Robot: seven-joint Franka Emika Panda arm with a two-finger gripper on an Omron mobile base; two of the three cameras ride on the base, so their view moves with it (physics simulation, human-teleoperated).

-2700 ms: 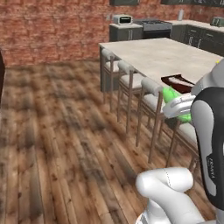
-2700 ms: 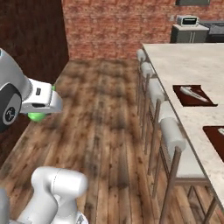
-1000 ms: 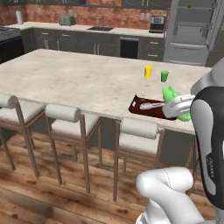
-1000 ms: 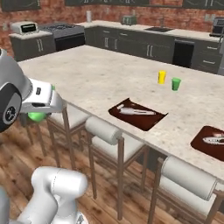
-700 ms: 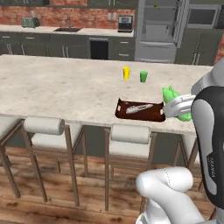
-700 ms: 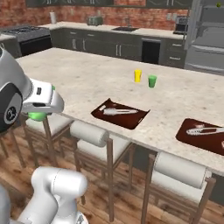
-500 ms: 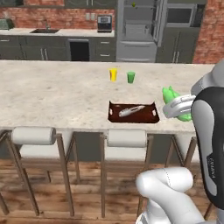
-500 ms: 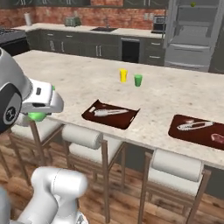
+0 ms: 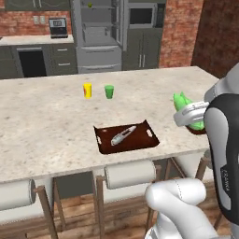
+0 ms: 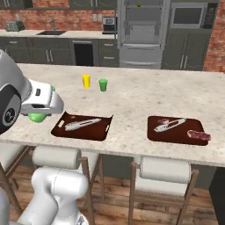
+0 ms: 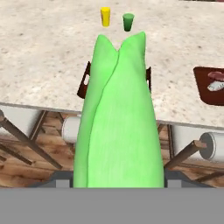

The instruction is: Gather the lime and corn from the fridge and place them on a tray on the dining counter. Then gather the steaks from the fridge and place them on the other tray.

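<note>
held: gripper (image 9: 189, 114) closed on corn (image 11: 118, 113), off counter (image 10: 132, 101) edge | near tray (image 10: 82, 124): utensil only, no lime or corn yet | far tray (image 10: 178, 130): two steaks (image 10: 198, 135) | fridge (image 10: 141, 33) beyond | left: place corn, lime

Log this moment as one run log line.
hand: holding corn | position: before dining counter | trays: near tray has utensil only
</note>
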